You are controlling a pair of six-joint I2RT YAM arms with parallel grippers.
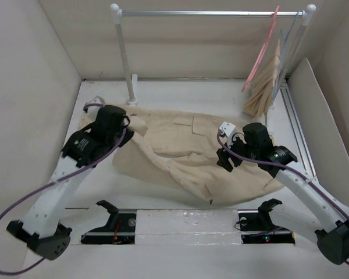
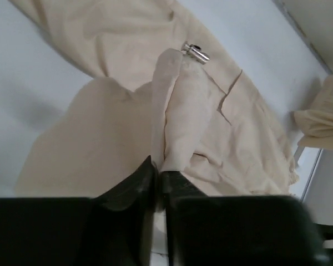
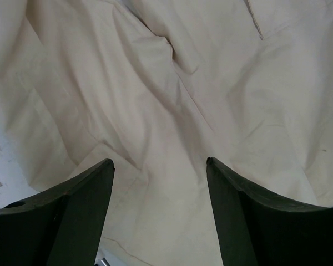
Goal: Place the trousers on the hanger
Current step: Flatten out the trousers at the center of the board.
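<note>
the white tabletop (image 1: 104, 186) carries the trousers (image 1: 180, 145), which lie spread and wrinkled across its middle, between the two arms, with the legs reaching toward the left side. behind them stands a clothes rail (image 1: 209, 13); the pink hanger (image 1: 260, 52) hangs at its right end, well apart from the trousers, so the garment is not yet on it. the left arm (image 1: 58, 186) reaches to the left part of the cloth, and in its wrist view the jaws are closed tight on a raised fold of the trousers (image 2: 177, 111), probably to lift this edge off the tabletop. the right arm (image 1: 305, 186) is over the right part of the cloth; its jaws stand wide apart above the fabric (image 3: 172, 100) and hold nothing, i think ready to take a second hold so the wide garment can be carried evenly. a small metal drawstring tip (image 2: 195, 53) shines at the top of the pinched fold, though the fold is likely on a leg.
</note>
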